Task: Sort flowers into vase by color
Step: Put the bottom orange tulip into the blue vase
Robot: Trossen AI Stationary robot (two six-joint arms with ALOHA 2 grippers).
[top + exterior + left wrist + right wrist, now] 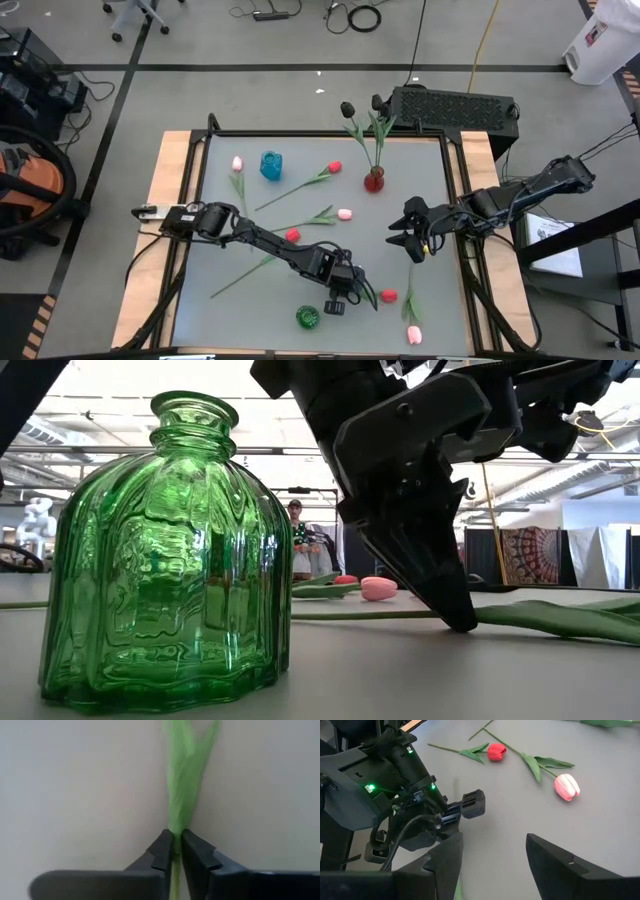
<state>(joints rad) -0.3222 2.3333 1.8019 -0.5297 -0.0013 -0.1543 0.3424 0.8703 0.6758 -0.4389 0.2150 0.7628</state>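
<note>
Green vase [165,550] glossy ribbed glass; table [204,266] matt smooth grey, wood edge; left pincer [175,851] matt black plastic.
</note>
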